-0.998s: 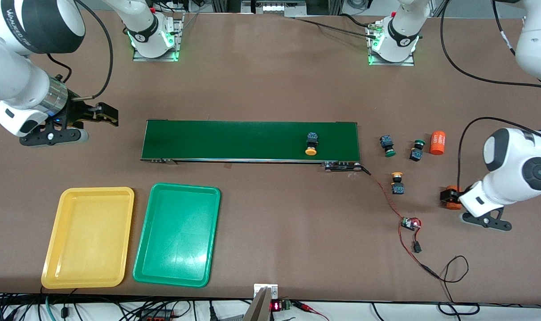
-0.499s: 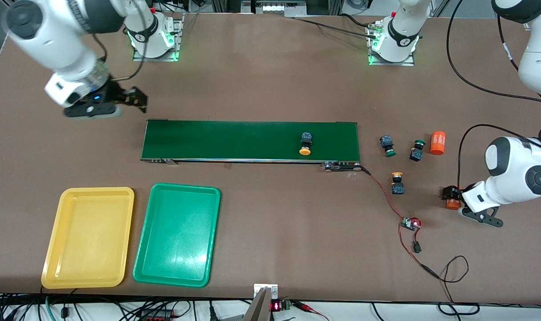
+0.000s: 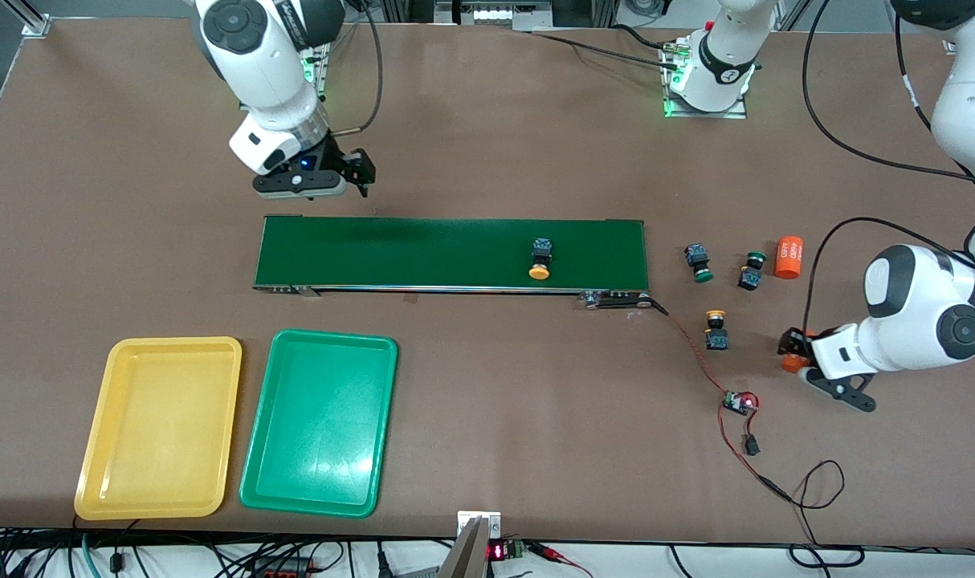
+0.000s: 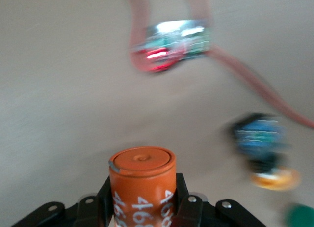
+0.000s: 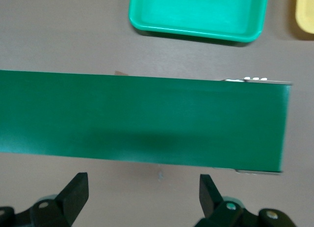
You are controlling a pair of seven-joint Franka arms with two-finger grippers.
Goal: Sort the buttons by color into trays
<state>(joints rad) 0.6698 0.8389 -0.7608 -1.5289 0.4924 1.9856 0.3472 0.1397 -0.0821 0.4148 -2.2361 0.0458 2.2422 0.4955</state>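
Note:
One yellow-capped button (image 3: 540,261) lies on the dark-green belt (image 3: 423,253). Two green-capped buttons (image 3: 699,262) (image 3: 751,270) and a second yellow-capped button (image 3: 716,329) lie on the table past the belt's end toward the left arm. The yellow tray (image 3: 160,425) and green tray (image 3: 319,421) lie nearer the front camera, both bare. My left gripper (image 3: 791,352) is shut on an orange cylinder (image 4: 142,183) printed 4680, beside the yellow-capped button (image 4: 267,148). My right gripper (image 3: 357,170) is open and holds nothing, its fingers (image 5: 73,192) over bare table beside the belt (image 5: 142,119).
A second orange cylinder (image 3: 789,257) lies beside the green-capped buttons. A small circuit board (image 3: 740,401) with red wires runs from the belt's end toward the front camera. The green tray (image 5: 196,13) shows in the right wrist view.
The right arm swung from the table's end to the belt. The left gripper closed on the orange cylinder and carried it toward the buttons. The belt's yellow-capped button travelled toward the right arm's end.

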